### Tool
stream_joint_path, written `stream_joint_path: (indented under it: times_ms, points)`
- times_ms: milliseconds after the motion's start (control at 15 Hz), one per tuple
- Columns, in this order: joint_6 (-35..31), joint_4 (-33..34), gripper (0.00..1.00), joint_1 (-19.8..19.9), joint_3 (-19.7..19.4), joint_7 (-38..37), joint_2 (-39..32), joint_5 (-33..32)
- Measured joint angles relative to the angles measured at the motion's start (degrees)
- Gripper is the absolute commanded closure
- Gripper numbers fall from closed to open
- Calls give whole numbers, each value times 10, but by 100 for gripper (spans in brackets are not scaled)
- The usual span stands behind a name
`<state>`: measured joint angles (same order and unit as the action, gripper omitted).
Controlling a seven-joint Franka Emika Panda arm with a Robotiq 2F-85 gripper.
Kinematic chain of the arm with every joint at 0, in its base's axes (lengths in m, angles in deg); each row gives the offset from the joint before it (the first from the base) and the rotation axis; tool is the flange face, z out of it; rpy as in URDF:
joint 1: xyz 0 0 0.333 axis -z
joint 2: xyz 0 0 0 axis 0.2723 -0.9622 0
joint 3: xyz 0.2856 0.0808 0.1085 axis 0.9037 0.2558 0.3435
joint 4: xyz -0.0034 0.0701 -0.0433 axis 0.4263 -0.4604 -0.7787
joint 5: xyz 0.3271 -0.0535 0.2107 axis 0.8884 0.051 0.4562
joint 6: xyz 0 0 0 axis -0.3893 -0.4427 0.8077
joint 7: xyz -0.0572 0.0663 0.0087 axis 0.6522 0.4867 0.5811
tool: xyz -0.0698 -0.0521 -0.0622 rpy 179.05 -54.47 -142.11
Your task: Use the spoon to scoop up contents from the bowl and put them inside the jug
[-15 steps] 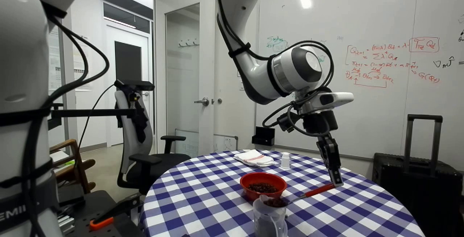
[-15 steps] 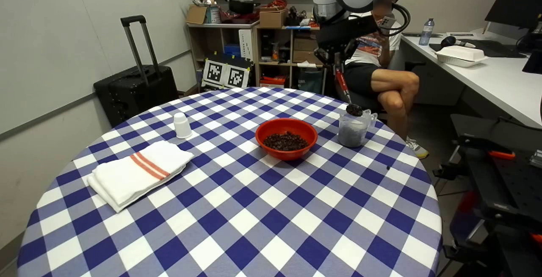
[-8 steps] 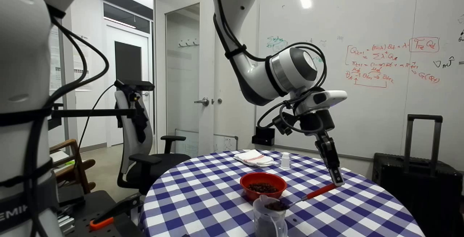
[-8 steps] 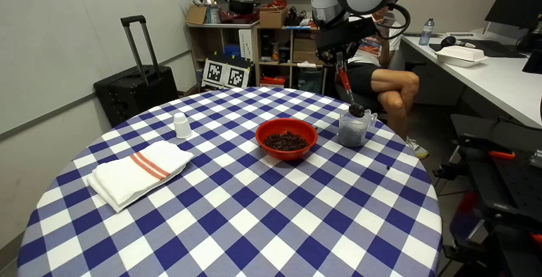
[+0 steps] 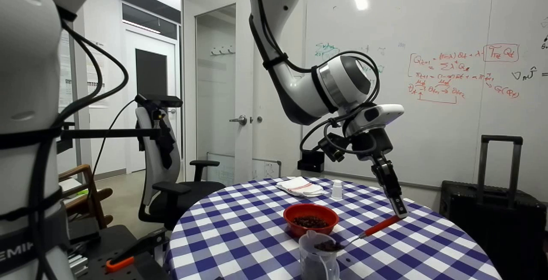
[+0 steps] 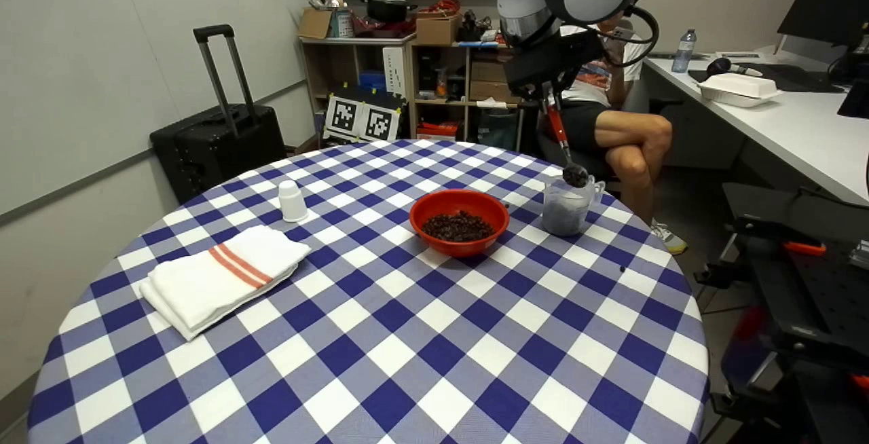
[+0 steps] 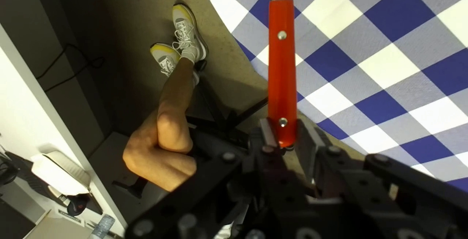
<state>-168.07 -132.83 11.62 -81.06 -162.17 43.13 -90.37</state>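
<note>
In an exterior view, we gripped the red-handled metal spoon [image 5: 376, 227] in the black tool [image 5: 401, 214], pointing toward eight o'clock, loaded head at the mouth of the clear plastic jug [image 5: 311, 259], seemingly ready for tipping.

You're working in a robotics lab: behind your gripper [image 5: 400, 214], a whiteboard [image 5: 436, 25] carries handwritten equations [image 5: 464, 72]. In an exterior view, printed square markers [image 6: 345, 115] stand left of it, a white desk [image 6: 808, 125] right.
</note>
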Motion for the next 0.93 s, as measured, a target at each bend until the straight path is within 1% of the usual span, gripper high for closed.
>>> stream_joint_path:
  times_ms: [333, 933]
  points:
    - [20, 0, 95, 0, 10, -35, 7, -31]
    - [56, 0, 95, 7, 40, -75, 28, -71]
